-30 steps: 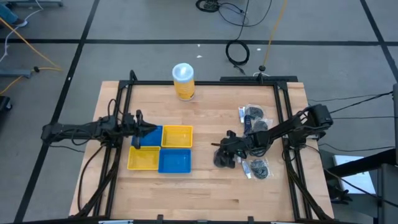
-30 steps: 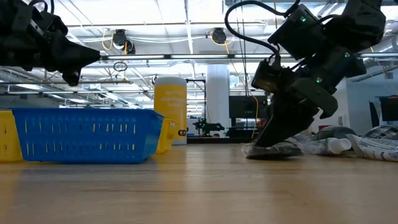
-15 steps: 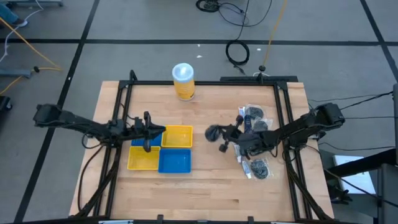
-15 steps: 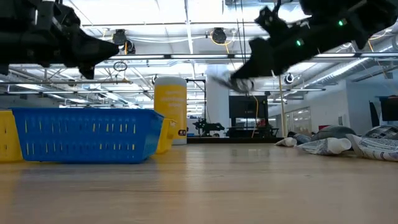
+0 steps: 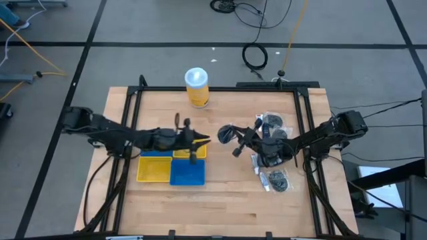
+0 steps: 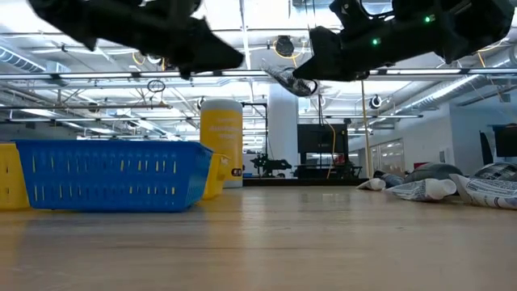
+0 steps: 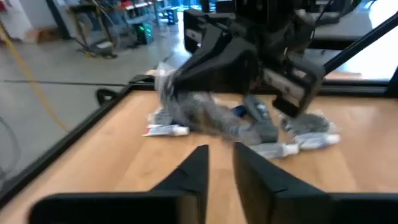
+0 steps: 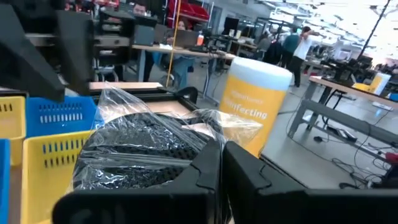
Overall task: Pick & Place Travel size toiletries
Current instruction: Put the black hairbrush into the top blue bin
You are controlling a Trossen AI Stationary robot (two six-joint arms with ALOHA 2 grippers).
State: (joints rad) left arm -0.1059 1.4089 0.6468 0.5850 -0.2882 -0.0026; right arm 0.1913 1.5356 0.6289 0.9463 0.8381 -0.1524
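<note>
While the right pincer hangs above the table, clenched on a dark toiletry in a clear crinkled wrapper, the carry looks about half made, the trays just beyond it. The left pincer hovers over the yellow tray with its fingers a narrow slit apart, grasping nothing. I cannot tell whether any tray holds an item; the remaining toiletries lie heaped near the table's right edge, so most of the job seems left. A yellow canister stands at the far edge of the pale wood. Beyond are workbenches and distant people.
</note>
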